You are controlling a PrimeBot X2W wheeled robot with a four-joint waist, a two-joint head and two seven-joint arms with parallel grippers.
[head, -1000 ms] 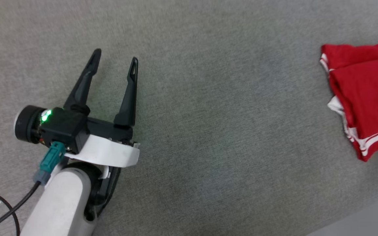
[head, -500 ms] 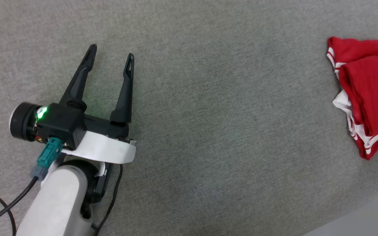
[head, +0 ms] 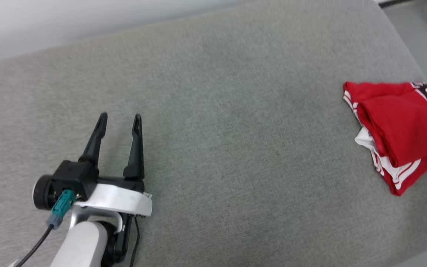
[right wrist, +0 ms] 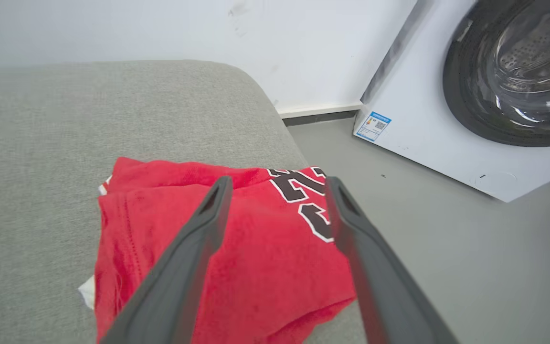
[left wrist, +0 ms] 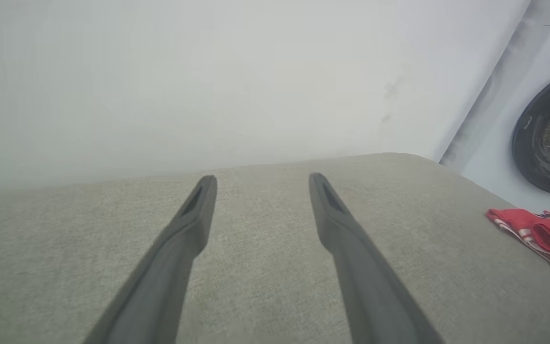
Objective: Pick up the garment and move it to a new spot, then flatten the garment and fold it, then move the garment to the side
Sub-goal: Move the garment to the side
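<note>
The garment (head: 395, 126) lies in a folded red bundle at the right edge of the grey cushioned surface (head: 235, 148), white sleeve and stripe trim showing at its near side, black-white lettering on top. In the right wrist view my right gripper (right wrist: 279, 184) stands open just above the garment (right wrist: 256, 267), one finger to each side of the lettering, nothing between them. My left gripper (head: 120, 118) is open over bare fabric at the lower left, far from the garment. In the left wrist view my left gripper (left wrist: 261, 180) points at the wall, the garment (left wrist: 542, 234) far right.
A white washing machine (right wrist: 494, 95) with a dark round door stands on the grey floor (right wrist: 447, 248) beyond the surface's right edge. A pale wall (left wrist: 208, 71) runs behind the surface. The garment sits close to the rounded right edge.
The head camera has tilted up, so the far edge and wall now show. The garment still rests as a compact bundle. My left gripper stays open.
</note>
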